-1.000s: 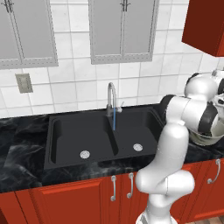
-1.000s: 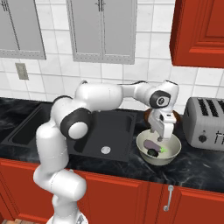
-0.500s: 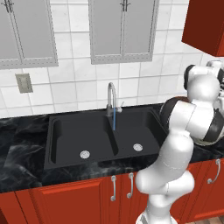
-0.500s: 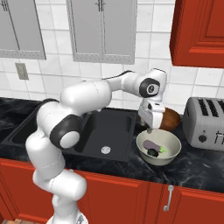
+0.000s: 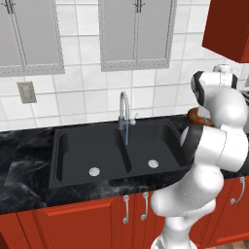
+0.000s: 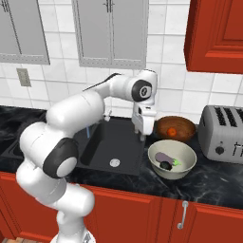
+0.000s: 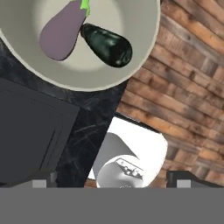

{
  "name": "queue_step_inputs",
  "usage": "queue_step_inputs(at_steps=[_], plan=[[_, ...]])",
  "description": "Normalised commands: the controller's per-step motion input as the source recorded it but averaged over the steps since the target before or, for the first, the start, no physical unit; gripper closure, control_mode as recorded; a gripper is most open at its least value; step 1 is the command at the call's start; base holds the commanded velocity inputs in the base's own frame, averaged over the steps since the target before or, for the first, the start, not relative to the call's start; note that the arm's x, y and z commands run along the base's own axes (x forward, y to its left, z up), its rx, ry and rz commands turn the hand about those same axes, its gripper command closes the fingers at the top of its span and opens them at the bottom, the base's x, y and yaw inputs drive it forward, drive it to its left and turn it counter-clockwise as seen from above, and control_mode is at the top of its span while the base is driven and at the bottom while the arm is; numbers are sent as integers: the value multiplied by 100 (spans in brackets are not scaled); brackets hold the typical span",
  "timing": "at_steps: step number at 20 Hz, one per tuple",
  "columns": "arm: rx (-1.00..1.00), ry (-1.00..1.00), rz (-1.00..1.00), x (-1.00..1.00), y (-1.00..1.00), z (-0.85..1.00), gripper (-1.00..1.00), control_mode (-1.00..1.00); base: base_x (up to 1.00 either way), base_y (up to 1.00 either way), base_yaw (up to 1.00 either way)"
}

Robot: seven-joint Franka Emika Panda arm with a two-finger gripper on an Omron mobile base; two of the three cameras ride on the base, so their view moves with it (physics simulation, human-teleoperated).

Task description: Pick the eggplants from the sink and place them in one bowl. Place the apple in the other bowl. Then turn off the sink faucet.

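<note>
Both eggplants lie in the pale grey-cream bowl [image 6: 188,167] [image 7: 131,17]: the pale purple one [image 6: 163,156] [image 7: 59,35] beside the almost black one [image 6: 165,165] [image 7: 107,43]. Just behind it, the reddish-brown bowl [image 6: 188,124] [image 5: 196,115] holds the apple [image 6: 172,131]. My gripper [image 6: 143,136] [image 7: 112,179] hangs open and empty over the counter strip between the black sink [image 6: 111,142] [image 5: 102,146] and the bowls, left of both. The silver faucet [image 5: 124,104] still pours a thin blue stream [image 5: 127,132] into the sink.
A silver toaster [image 6: 223,134] stands on the black counter right of the bowls. Each basin has a round drain [image 5: 94,171] [image 5: 153,163]. Red cabinets [image 6: 216,33] hang above the toaster, grey ones above the tiled wall behind the sink.
My hand has swung left and up, away from above the bowls toward the sink's right edge. The apple now shows uncovered in the reddish-brown bowl.
</note>
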Motion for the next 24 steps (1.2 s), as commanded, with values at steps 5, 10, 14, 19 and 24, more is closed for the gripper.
queue_step_inputs(at_steps=[5, 10, 14, 19, 24], plan=[[0, 0, 8, -7, 58, 0, -100, -100, 0, 0, 0], [0, 0, 15, 0, 54, 0, -100, -100, 0, 0, 0], [0, 0, 28, 0, 24, 0, -100, -100, 0, 0, 0], [0, 0, 37, 0, 7, 0, -100, -100, 0, 0, 0], [0, -2, 42, 0, 6, 0, -100, -100, 0, 0, 0]])
